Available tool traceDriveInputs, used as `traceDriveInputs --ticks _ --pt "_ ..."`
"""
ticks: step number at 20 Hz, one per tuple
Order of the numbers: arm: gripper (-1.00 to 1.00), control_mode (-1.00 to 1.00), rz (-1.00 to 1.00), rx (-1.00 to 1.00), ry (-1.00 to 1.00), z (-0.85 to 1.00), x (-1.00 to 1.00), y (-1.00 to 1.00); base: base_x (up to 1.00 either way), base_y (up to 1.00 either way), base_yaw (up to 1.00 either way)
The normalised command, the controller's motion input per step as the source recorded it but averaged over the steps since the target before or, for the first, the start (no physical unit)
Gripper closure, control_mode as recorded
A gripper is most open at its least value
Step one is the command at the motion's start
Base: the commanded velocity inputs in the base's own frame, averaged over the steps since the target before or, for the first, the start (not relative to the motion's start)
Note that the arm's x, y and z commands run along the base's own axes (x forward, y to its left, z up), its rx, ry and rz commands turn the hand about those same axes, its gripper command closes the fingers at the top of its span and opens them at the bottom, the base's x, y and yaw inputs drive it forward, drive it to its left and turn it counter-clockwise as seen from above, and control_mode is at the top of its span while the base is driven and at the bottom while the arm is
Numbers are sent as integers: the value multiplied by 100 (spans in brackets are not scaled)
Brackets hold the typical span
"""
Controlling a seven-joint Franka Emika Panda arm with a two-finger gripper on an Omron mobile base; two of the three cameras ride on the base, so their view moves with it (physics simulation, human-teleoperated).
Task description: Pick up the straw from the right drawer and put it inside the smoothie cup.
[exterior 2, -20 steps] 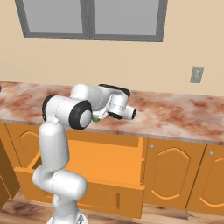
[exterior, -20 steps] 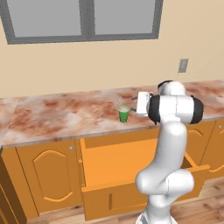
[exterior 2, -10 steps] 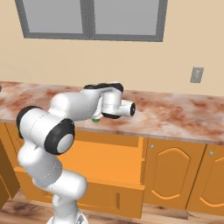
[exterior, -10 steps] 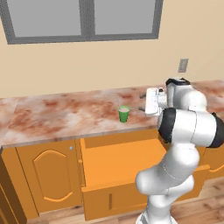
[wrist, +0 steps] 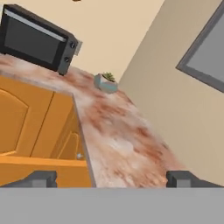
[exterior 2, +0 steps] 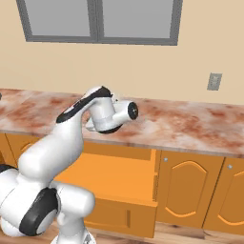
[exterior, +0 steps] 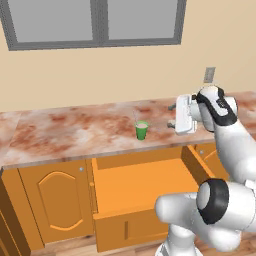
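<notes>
- We see the smoothie cup (exterior: 142,130): small, bright green, tapered, pale top, upright on the marbled counter near its front edge.
- The straw (exterior: 135,116) shows as a very thin whitish line rising from the cup's rim toward 11 o'clock.
- The right drawer (exterior: 145,186) stands pulled out at the cup's 6 o'clock; wide, shallow, flat orange inside.

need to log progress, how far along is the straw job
Done, it seems: a thin pale straw rises from the smoothie cup. In hand: nothing; the pincer stands open and empty beside the cup. Left: little, perhaps backing the pincer away; the right drawer stands open, its floor bare.
</notes>
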Motion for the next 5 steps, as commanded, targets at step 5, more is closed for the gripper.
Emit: traceDriveInputs --ticks 5 --pt "-100 -100 -4 -20 -11 53 -76 25 0 0 0"
